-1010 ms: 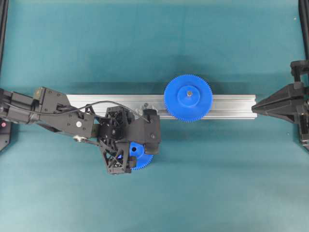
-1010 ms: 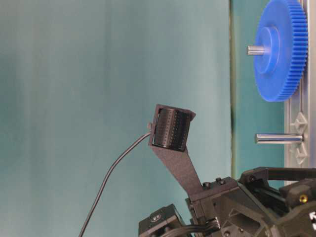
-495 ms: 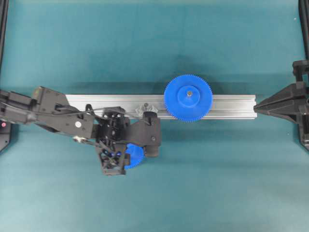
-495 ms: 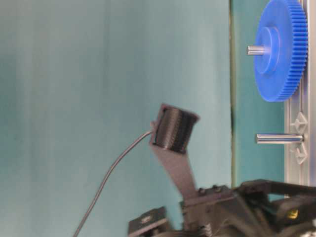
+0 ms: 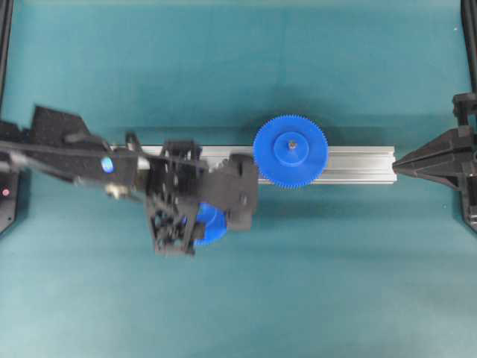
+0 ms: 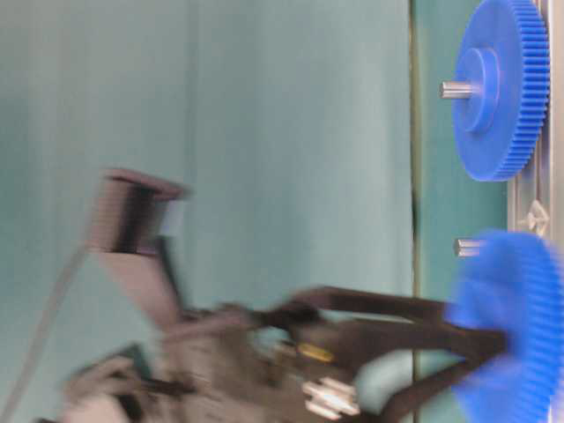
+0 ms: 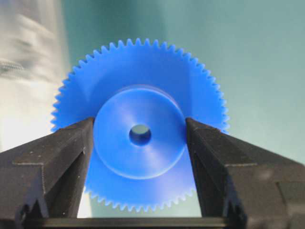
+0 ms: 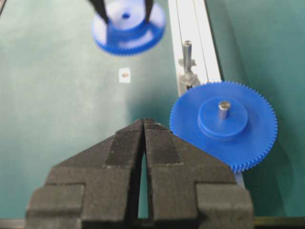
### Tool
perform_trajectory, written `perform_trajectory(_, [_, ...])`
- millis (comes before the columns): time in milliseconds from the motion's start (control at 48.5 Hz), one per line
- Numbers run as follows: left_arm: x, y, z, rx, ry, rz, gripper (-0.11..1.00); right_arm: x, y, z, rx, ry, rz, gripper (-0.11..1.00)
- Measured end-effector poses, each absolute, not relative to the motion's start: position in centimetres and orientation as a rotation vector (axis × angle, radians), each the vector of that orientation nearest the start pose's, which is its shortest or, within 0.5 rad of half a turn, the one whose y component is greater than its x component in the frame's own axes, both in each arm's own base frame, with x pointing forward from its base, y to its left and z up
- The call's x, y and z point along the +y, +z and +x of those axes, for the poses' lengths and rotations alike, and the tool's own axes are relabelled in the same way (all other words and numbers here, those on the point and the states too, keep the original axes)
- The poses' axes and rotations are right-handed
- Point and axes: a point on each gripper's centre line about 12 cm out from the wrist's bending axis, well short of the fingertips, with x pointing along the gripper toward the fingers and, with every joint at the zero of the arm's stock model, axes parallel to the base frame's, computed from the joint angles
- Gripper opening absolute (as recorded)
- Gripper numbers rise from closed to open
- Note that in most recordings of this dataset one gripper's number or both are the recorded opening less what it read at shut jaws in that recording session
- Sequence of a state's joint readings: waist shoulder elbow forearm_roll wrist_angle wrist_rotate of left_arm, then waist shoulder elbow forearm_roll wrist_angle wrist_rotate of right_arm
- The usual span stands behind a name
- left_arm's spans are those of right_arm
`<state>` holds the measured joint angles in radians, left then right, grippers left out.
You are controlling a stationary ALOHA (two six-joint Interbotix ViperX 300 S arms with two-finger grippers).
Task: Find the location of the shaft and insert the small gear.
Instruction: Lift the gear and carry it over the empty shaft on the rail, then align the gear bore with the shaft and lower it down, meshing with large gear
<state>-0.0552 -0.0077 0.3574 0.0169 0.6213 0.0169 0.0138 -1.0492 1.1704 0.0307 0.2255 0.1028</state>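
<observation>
Left end effector (image 7: 139, 138) has lifted small gear (image 7: 139, 129), clamped on hub; right end effector (image 8: 144, 126) together; teal cloth (image 5: 223, 67).

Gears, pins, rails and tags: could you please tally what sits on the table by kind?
Blue gears: 1, the larger gear.
Metal pins: 2, the bare shaft and the larger gear's pin.
Aluminium rail: 1.
White tag: 1.
Total: 5.

You have: small gear (image 7: 138, 129), smooth blue plastic, faint sheen on its hub; larger blue gear (image 8: 224, 121), matching plastic; shaft (image 8: 187, 52), bright bare metal; rail (image 5: 358, 162), brushed aluminium; left gripper fingers (image 7: 47, 162), matt black, grainy.
</observation>
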Motion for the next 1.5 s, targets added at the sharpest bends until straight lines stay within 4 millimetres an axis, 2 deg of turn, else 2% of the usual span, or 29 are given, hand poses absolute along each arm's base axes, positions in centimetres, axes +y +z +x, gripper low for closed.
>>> perform_trajectory(124, [-0.3, 23.6, 40.4, 0.949, -0.035, 0.076, 0.64, 0.3, 25.2, 17.8, 0.344, -0.002, 0.13, 0.06])
perform_trajectory(330, [1.9, 23.9, 40.5, 0.927, -0.015, 0.113, 0.64, 0.4, 25.2, 17.8, 0.344, -0.001, 0.13, 0.06])
perform_trajectory(515, [2.3, 23.4, 41.3, 0.884, -0.011, 0.125, 0.64, 0.3, 25.2, 17.8, 0.343, -0.002, 0.13, 0.06])
perform_trajectory(845, [3.1, 20.8, 42.2, 0.922, 0.001, 0.118, 0.64, 0.3, 25.3, 17.6, 0.332, -0.002, 0.13, 0.06])
perform_trajectory(1010, [3.4, 20.6, 42.6, 0.909, 0.0, 0.131, 0.64, 0.3, 25.5, 17.4, 0.32, -0.001, 0.129, 0.06])
perform_trajectory(1505, [4.7, 19.5, 41.9, 0.969, 0.021, 0.118, 0.64, 0.2, 25.5, 17.3, 0.315, -0.005, 0.131, 0.06])
